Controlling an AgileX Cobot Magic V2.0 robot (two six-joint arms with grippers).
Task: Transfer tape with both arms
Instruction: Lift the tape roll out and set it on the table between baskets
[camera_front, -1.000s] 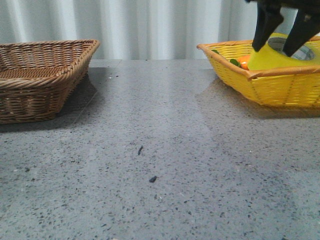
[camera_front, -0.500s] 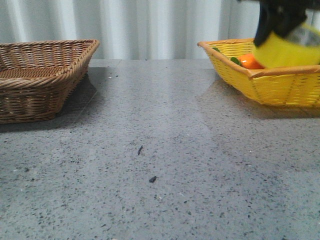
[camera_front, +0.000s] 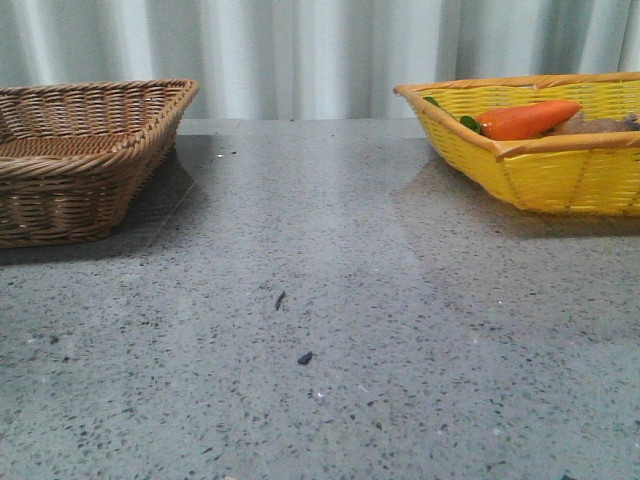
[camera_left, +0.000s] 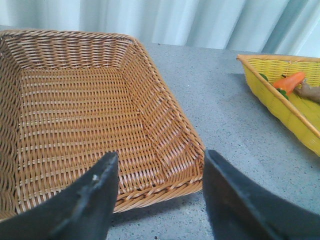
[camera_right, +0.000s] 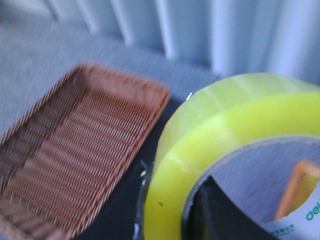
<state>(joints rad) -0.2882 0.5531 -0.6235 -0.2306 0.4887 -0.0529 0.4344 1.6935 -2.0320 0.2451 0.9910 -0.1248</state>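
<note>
A: What is on the left side?
B: A brown wicker basket (camera_front: 85, 150) stands on the grey speckled table (camera_front: 320, 330). The left gripper (camera_left: 157, 200) hangs over its near corner, jaws spread wide, nothing between them.

A: And on the right?
B: A yellow wicker basket (camera_front: 545, 165) with an orange carrot (camera_front: 525, 120) inside it.

A: Where is the tape?
B: The tape (camera_right: 220, 150) fills the right wrist view, lifted above the table. The front view does not show it.

A: Does the right gripper grasp it?
B: Yes, it holds the tape.
</note>
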